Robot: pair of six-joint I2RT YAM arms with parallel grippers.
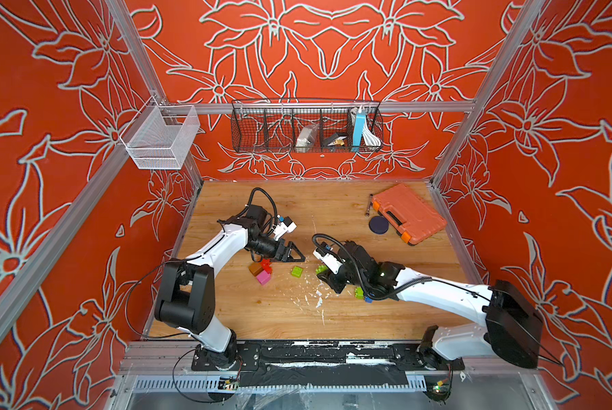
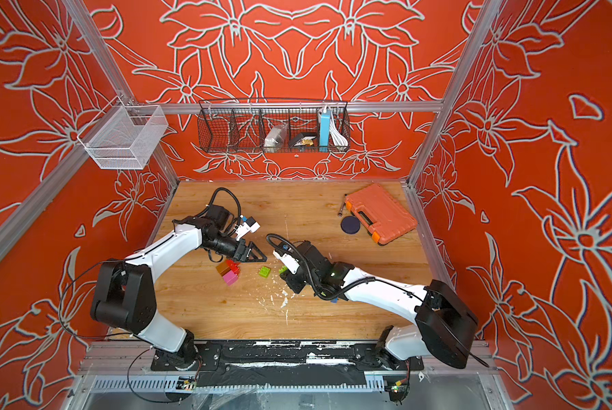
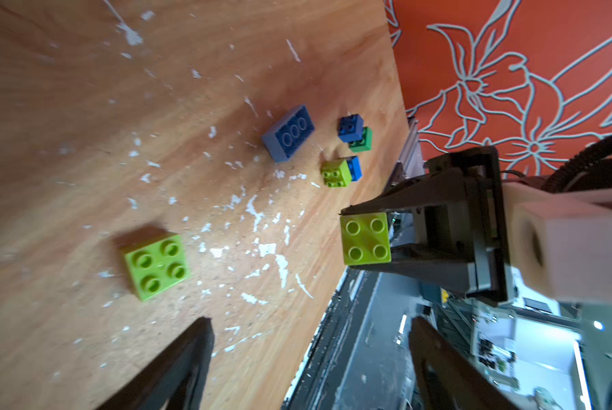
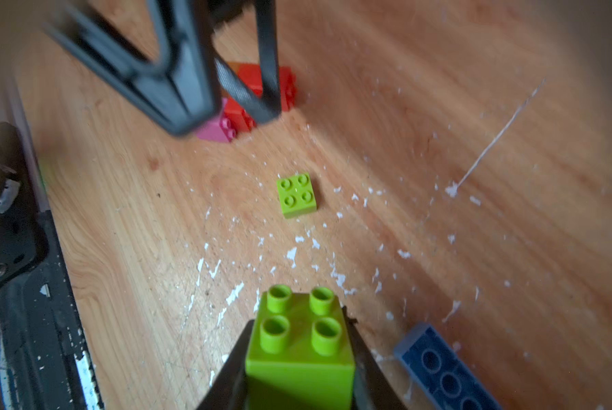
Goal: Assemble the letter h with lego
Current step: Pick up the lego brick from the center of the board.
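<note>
My right gripper [image 4: 299, 319] is shut on a lime green lego brick [image 4: 299, 340], studs up and just above the table; the same brick shows in the left wrist view [image 3: 365, 238] and in both top views [image 1: 321, 268] [image 2: 282, 269]. A second lime brick [image 1: 296, 271] [image 4: 296, 195] [image 3: 155, 262] lies loose between the arms. My left gripper [image 1: 295, 253] [image 3: 310, 323] is open and holds nothing. It hovers over a cluster of red [image 1: 266, 265], brown [image 1: 255, 268] and pink [image 1: 263, 278] bricks. A long blue brick [image 3: 288, 134] [image 4: 446, 369] lies beside my right gripper.
More lego sits under the right arm: a lime and blue pair [image 3: 336, 173] and a blue brick on a green one [image 3: 350, 127]. An orange tool case [image 1: 409, 213] and a dark disc [image 1: 378, 225] lie at the back right. Wire baskets [image 1: 306, 127] hang on the back wall.
</note>
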